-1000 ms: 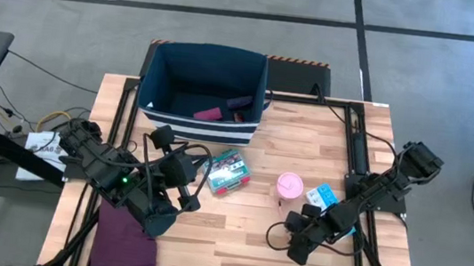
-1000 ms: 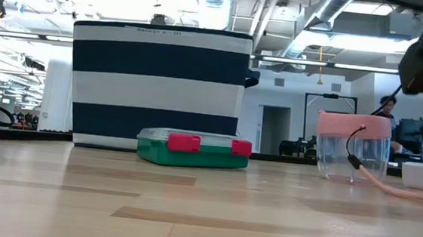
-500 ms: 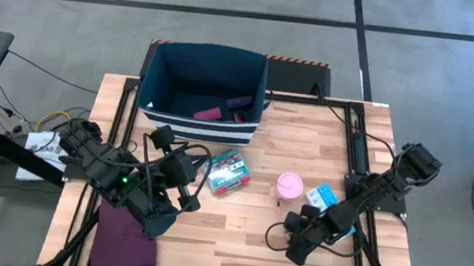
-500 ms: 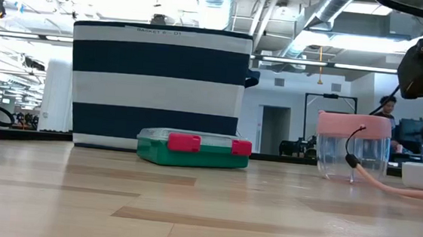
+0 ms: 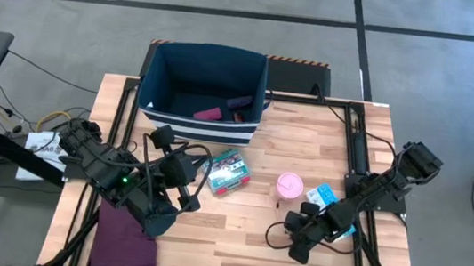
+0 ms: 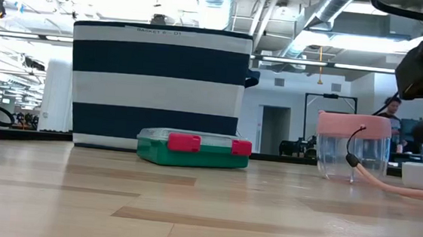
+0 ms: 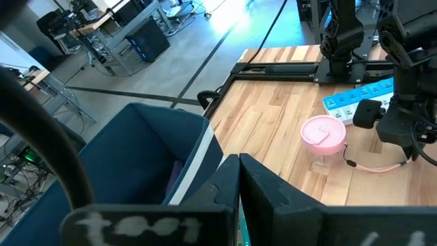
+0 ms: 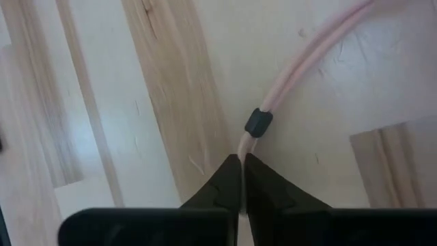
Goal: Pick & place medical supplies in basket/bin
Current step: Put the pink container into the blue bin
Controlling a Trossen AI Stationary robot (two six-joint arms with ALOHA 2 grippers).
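Observation:
The dark navy bin [image 5: 155, 79] with white stripes stands at the table's far edge; a magenta roll [image 5: 208, 113] and a purple roll [image 5: 238, 104] lie inside. The green-red clear packet [image 5: 227, 172] lies flat in front of it. Right of the packet stand the pink round tub [image 5: 290, 186] and the blue-white pill strip [image 5: 324, 197]. A thin pink cord [image 5: 273, 237] with a black clip [image 8: 259, 123] lies near the tub. My right gripper [image 5: 297, 241] is shut on this cord. My left gripper [image 5: 192, 182], shut, hovers left of the packet. My right gripper [image 8: 240, 158] pinches the pink cord [image 8: 244, 140] between its two fingertips, just short of the black clip. The fingers come from above, pointing down at the table. The rest of the cord runs along the wood toward the tub [image 6: 352, 148].
A folded purple cloth [image 5: 124, 238] lies at the near left corner under my left arm. Black frame rails [image 5: 357, 138] run along the table's left and right sides. Bare wood [image 5: 225, 239] stretches along the near edge between the arms.

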